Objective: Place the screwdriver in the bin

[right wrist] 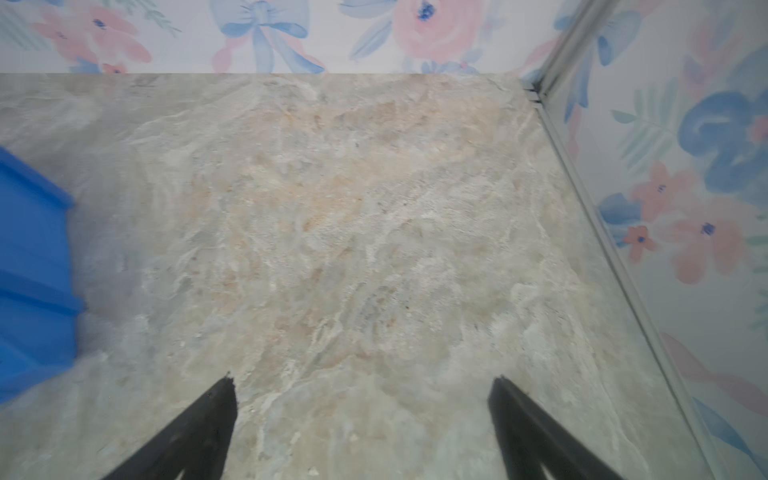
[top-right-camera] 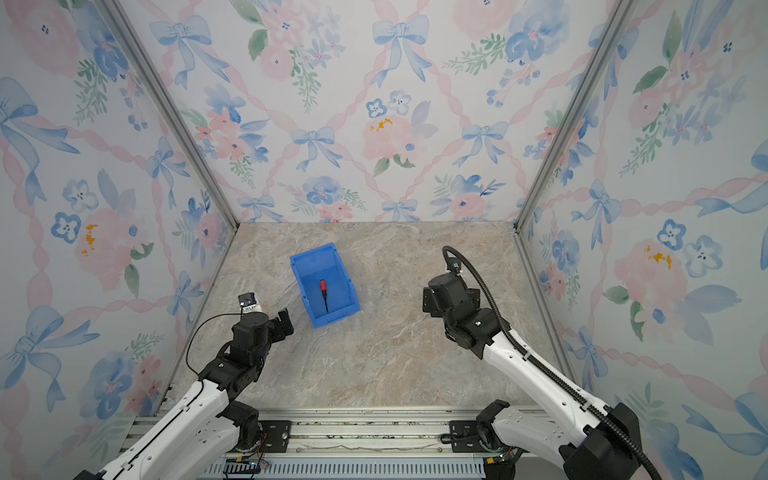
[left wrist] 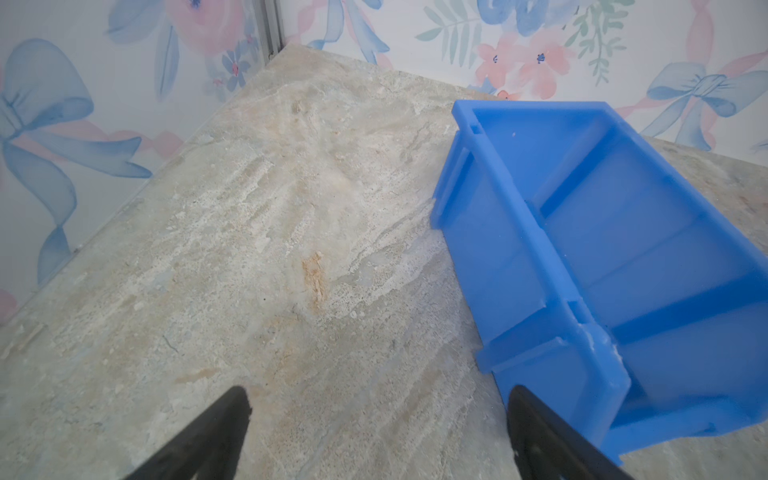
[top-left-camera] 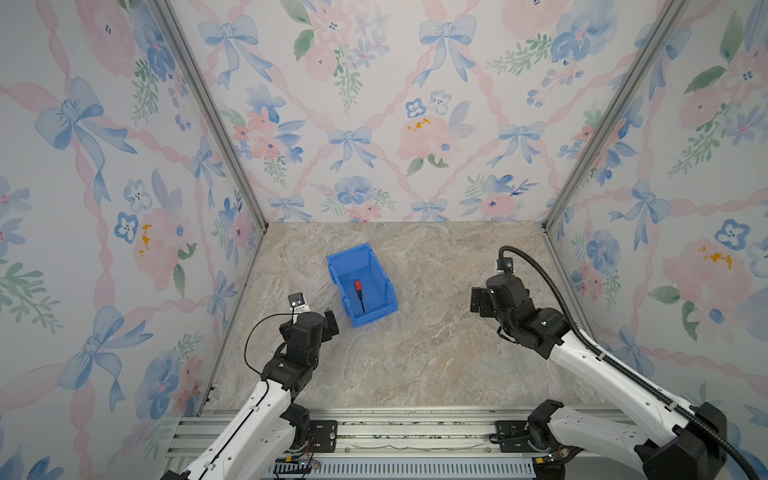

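Both top views | screwdriver is lying inside bin, mid-counter | left gripper and right gripper are gaping wide, carrying nothing | risk: left gripper, sitting just beside bin, knocking it while moving.

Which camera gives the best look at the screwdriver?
Both top views: the screwdriver lies whole, unobstructed, inside the bin. The left wrist view shows the bin but no screwdriver; the right wrist view catches only a blurred bin wall.

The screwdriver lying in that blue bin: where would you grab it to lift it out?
Grip the screwdriver by its thick red handle, straight down from above: it lies flat inside the bin, whose walls block any sideways approach.
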Robot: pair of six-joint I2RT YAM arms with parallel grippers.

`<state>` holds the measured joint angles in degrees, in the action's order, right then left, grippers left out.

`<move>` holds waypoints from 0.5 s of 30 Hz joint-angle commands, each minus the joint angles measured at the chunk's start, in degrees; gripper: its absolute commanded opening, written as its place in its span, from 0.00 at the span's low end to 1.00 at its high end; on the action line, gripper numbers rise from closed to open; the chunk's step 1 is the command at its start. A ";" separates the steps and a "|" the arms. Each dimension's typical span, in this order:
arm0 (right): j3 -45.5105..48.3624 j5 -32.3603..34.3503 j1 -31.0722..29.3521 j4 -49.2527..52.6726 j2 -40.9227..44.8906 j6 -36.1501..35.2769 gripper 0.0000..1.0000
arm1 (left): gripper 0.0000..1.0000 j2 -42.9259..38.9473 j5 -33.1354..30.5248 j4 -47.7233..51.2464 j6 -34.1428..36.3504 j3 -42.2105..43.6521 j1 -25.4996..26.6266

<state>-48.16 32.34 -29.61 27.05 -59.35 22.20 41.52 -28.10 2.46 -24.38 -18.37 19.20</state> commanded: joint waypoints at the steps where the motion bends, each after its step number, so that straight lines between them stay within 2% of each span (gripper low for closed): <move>1: 3.73 2.23 7.60 -3.60 3.04 -2.11 0.97 | 0.98 -0.73 -4.61 -13.83 10.54 4.35 -0.94; 4: 9.23 4.17 14.02 -13.98 2.84 -7.10 0.97 | 0.98 1.58 -2.93 -19.71 13.93 5.54 -3.89; 8: 17.89 -6.53 20.31 -30.04 2.48 -16.67 0.97 | 0.97 6.69 -2.13 -23.49 16.47 5.96 -6.00; 15: 24.65 -12.38 23.29 -43.48 -5.30 -17.09 0.97 | 0.98 10.77 -1.05 -32.45 17.66 10.25 -7.51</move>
<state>-25.30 24.05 -6.74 -5.72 -62.22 7.55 51.68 -29.56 -23.42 -9.02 -10.24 12.32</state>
